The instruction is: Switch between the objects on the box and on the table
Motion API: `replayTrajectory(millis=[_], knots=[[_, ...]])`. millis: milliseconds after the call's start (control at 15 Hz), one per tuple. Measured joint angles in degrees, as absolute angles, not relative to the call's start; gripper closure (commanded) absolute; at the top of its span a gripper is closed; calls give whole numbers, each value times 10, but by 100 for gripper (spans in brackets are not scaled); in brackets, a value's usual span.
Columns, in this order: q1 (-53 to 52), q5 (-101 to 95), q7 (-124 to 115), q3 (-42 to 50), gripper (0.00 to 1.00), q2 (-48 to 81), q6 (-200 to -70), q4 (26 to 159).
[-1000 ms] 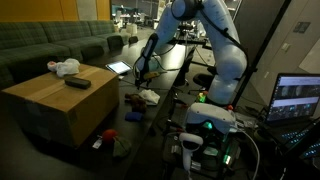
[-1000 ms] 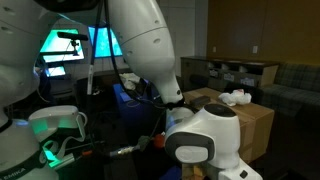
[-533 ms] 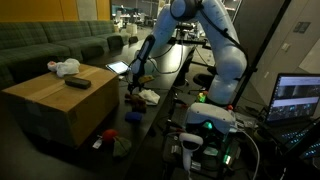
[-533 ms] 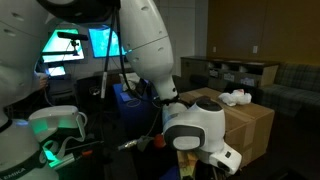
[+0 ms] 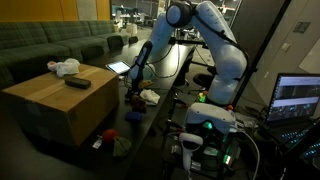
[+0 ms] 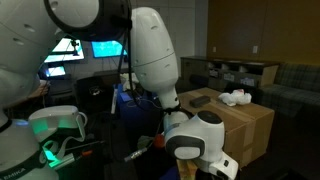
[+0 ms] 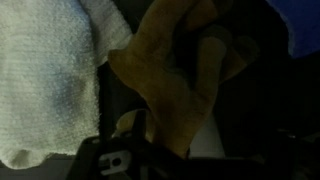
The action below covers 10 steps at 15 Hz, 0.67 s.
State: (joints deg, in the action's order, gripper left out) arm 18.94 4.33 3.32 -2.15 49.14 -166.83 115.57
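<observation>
A cardboard box [image 5: 60, 100] carries a white crumpled thing [image 5: 66, 67] and a flat black object [image 5: 77, 83]; box [image 6: 250, 125] and white thing [image 6: 237, 97] show in both exterior views. On the dark table a white cloth [image 5: 148, 96] lies beside small dark items. My gripper [image 5: 131, 88] hangs low over the table's near end, just left of that cloth. In the wrist view a tan soft object [image 7: 175, 70] fills the middle, very close, with a white towel [image 7: 45, 80] to its left. The jaws are dark; they are open.
A tablet [image 5: 119, 68] lies on the table behind the gripper. A green sofa [image 5: 50, 45] stands behind the box. Loose things [image 5: 112, 140] lie on the table by the box. A lit laptop [image 5: 298, 98] is at the right.
The arm has lowered and shifted a little toward the box, bringing the gripper closer to the items on the table. The things on the box have not moved.
</observation>
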Motion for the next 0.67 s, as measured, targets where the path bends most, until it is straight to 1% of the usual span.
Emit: replayTrajectory(millis=[333, 400, 467, 600, 667], knots=[[190, 43, 46, -21, 0, 534, -1666, 1131], [190, 43, 47, -21, 6, 539, -1666, 1126], [190, 43, 48, -21, 27, 544, -1666, 1123], [191, 43, 50, -21, 32, 548, -1663, 1118], [191, 43, 51, -20, 39, 548, -1661, 1117]])
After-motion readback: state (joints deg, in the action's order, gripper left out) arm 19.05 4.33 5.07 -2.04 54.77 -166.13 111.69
